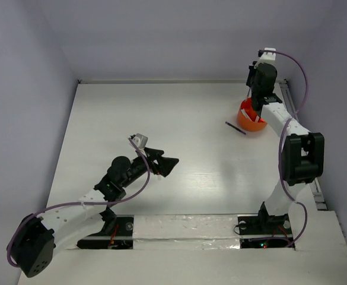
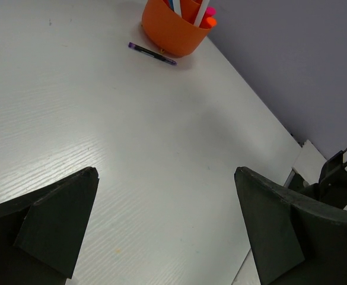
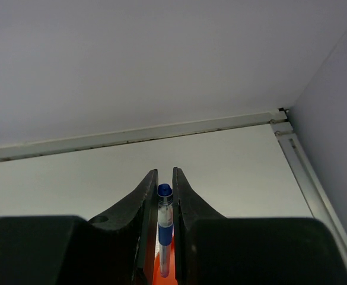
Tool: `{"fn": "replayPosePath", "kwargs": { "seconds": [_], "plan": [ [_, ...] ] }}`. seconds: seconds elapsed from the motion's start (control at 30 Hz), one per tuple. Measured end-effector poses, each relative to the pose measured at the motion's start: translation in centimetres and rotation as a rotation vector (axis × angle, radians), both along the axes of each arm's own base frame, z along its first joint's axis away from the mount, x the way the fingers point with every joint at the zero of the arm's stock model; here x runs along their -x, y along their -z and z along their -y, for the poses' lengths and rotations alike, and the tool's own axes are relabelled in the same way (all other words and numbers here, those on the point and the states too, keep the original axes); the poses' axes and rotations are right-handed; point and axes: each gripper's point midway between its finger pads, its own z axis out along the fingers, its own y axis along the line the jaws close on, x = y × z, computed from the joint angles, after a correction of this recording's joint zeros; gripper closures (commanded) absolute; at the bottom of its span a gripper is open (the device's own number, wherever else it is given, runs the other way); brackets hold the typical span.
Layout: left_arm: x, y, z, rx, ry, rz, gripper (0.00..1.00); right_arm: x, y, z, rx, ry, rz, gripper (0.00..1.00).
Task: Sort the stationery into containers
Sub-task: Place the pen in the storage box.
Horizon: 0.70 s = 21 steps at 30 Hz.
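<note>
The white counter (image 1: pixel 179 119) carries the orange cup (image 1: pixel 250 123) directly beneath my right gripper (image 3: pixel 165 190), which pinches a blue pen (image 3: pixel 164 222) between nearly closed jaws. My left gripper (image 1: pixel 164 159) gapes wide, empty. A dark pen (image 1: pixel 235 127) lies just beside the cup, well ahead of my left gripper.

The cup (image 2: pixel 170 32) is orange, one pen (image 2: pixel 152 53) dark purple, the other pen (image 3: pixel 164 222) blue.

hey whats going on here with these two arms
The right gripper is shut on a blue pen, holding it over the orange cup at the far right of the table. A pink marker already stands in the cup. One dark pen lies on the table beside the cup. The left gripper hangs open and empty over the table.
</note>
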Motion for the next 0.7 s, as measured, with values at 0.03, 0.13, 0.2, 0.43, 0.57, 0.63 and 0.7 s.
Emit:
{"fn": "replayPosePath", "kwargs": {
  "seconds": [0.03, 0.13, 0.2, 0.43, 0.57, 0.63, 0.7],
  "plan": [
    [0.0, 0.1, 0.0, -0.002, 0.0, -0.001, 0.01, -0.2, 0.3, 0.1, 0.015, 0.004, -0.006, 1.0],
    [0.0, 0.1, 0.0, -0.004, 0.003, -0.001, 0.02, -0.6, 1.5, 0.3, 0.043, 0.008, -0.034, 1.0],
    [0.0, 0.1, 0.0, -0.005, 0.003, 0.001, 0.02, -0.7, 1.9, 0.4, 0.053, 0.007, -0.041, 1.0],
    [0.0, 0.1, 0.0, -0.007, 0.003, 0.002, 0.02, -0.7, 2.3, 0.2, 0.073, -0.008, -0.041, 1.0],
    [-0.1, 0.3, 0.1, -0.012, 0.003, 0.0, 0.02, -0.4, 3.9, -0.2, 0.07, -0.035, -0.072, 1.0],
    [-0.1, 0.3, 0.1, -0.013, 0.003, -0.001, 0.02, -0.2, 4.4, -0.4, 0.066, -0.045, -0.084, 1.0],
    [-0.1, 0.3, 0.1, -0.013, 0.003, -0.001, 0.02, -0.2, 4.7, -0.5, 0.059, -0.051, -0.089, 1.0]
  ]
}}
